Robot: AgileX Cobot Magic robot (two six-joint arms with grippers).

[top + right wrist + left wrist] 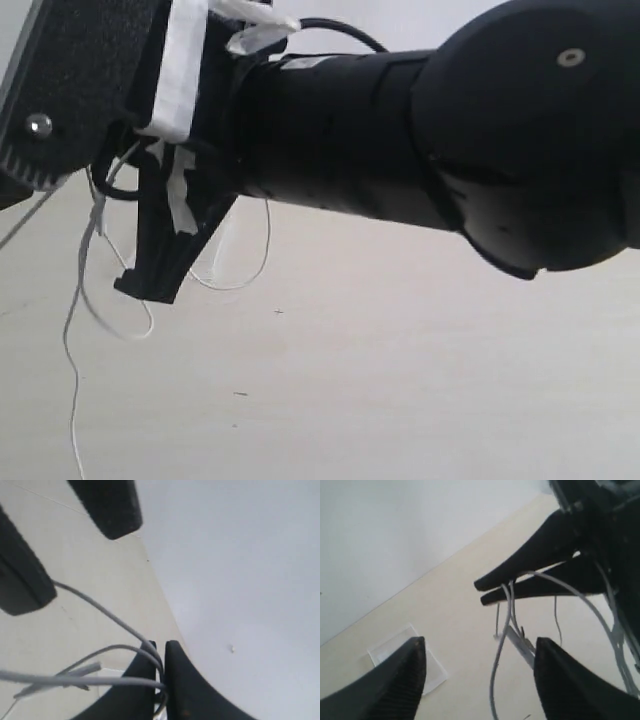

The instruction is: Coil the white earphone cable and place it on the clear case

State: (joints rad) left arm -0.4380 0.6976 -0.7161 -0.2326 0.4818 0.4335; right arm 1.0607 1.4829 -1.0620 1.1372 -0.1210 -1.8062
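Note:
The white earphone cable (506, 625) hangs in thin loops from my right gripper (161, 646), which is shut on several of its strands. In the left wrist view the same shut gripper (481, 593) reaches in from the side, and the slim inline remote (520, 646) dangles below it. My left gripper (480, 641) is open and holds nothing; the hanging cable passes between its spread fingers (412, 672) without touching them. The clear case (432, 674) lies flat on the table, partly hidden behind one left finger. In the exterior view the cable (85, 270) trails down beside the right gripper (148, 287).
The cream table (400, 380) fills the lower exterior view. My right arm's thick black forearm (380, 140) spans that view and hides what is behind it. A pale wall (395, 540) borders the table. Black housing (70, 90) sits at the top left.

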